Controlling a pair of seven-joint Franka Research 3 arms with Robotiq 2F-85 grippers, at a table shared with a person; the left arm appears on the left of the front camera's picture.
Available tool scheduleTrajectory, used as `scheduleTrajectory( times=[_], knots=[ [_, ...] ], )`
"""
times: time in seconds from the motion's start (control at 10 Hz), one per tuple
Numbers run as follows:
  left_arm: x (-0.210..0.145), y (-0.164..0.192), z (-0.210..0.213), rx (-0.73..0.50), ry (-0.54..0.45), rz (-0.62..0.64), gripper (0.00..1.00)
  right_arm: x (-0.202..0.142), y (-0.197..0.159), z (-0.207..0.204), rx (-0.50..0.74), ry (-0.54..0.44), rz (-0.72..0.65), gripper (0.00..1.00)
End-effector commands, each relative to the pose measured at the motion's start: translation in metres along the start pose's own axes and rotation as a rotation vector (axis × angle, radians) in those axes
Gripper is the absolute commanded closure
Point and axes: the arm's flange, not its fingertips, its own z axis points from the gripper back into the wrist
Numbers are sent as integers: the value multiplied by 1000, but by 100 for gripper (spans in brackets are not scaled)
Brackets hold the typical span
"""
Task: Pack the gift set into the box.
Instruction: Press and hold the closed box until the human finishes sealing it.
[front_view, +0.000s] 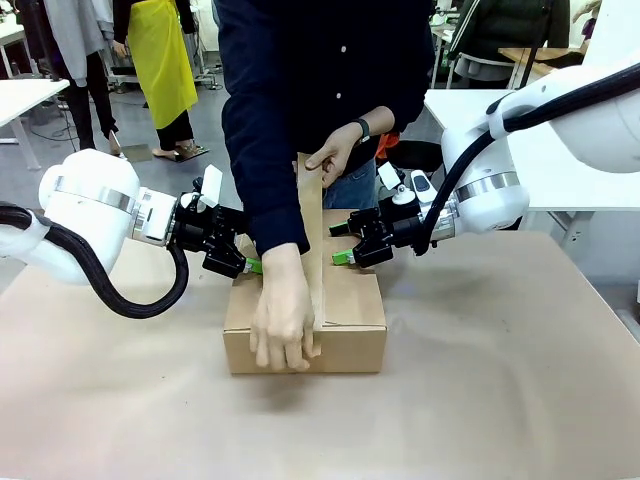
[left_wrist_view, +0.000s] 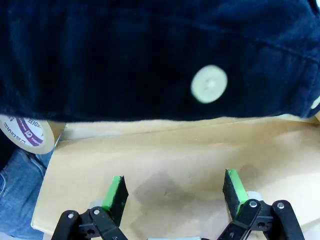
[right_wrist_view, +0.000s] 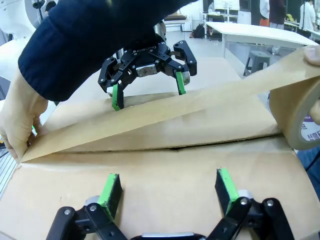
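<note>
Left claw (front_view: 247, 264) and right claw (front_view: 343, 256), each with fingers apart and empty, press down on the closed flaps of the box (front_view: 352, 322) on the tabletop (front_view: 500, 400); we judge they steady it while the person's hand (front_view: 283, 325) anchors the tape strip (front_view: 313, 230) across the seam, with the tape roll (right_wrist_view: 302, 117) held at the far end.

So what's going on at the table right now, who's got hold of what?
The box is shut and the person is taping its top seam. One hand presses the tape strip down at the near edge, and the other hand pulls the tape roll up and away. The left gripper and the right gripper are both open, pads on the closed flaps on either side of the seam.
</note>
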Motion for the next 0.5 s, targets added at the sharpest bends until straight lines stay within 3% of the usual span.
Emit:
scheduleTrajectory(
  times=[0.0,0.4],
  knots=[
    [-1,-1,-2,2,8,-1,0,-3,1,-1,-3,3,-2,0],
    [-1,-1,-2,2,8,-1,0,-3,1,-1,-3,3,-2,0]
  ],
)
